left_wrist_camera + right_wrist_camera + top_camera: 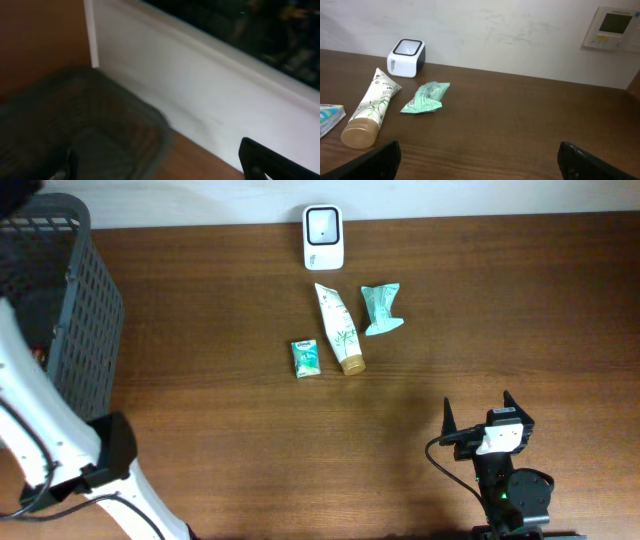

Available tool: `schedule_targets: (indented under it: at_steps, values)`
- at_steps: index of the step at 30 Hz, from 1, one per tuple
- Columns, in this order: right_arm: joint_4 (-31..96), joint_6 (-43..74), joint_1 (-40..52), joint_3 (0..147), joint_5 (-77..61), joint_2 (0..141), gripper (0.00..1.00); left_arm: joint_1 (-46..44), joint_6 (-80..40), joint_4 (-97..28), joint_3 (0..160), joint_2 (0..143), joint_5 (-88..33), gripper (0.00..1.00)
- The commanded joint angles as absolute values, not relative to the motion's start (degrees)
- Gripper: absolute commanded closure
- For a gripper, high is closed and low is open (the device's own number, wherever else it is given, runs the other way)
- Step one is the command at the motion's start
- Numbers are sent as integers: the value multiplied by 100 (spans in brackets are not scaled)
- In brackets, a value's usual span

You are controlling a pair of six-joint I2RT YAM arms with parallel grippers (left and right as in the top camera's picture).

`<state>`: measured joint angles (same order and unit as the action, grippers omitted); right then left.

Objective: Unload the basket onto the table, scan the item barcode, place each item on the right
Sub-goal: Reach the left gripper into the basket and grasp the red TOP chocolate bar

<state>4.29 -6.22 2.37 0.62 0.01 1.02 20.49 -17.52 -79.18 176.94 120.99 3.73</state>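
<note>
My left wrist view is smeared: the basket at 8 o'clock is only a dark blur, and of the left end effector I get two fingers, at 5 and 7 o'clock, cut by the bottom edge. In the right wrist view the small box at 9 o'clock is clipped by the edge, and the print on the tube is too small to read
</note>
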Motion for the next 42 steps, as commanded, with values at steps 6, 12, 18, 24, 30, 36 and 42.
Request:
schedule_targets:
  at_steps: [6,12,18,24,30,36,42]
  values:
    - [454,-655,272,32,27,73,1,2569,-1710,-8062,16853,12068,432,1]
    - [454,-655,272,32,27,73,1,2569,-1704,-8023,15911,12097,521,1]
    - [454,-655,270,32,27,73,1,2569,-1704,-7819,15356,12099,740,1]
    - [454,-655,270,32,27,73,1,2569,-1417,-7808,15056,12108,1157,2]
    - [454,-655,272,32,27,73,1,2569,209,-7456,14643,12108,1192,2]
    - [454,-655,272,32,27,73,1,2871,819,-6252,13701,12108,2292,4]
    - [454,-655,272,32,27,73,1,3634,2049,-5822,12628,12108,1135,4]
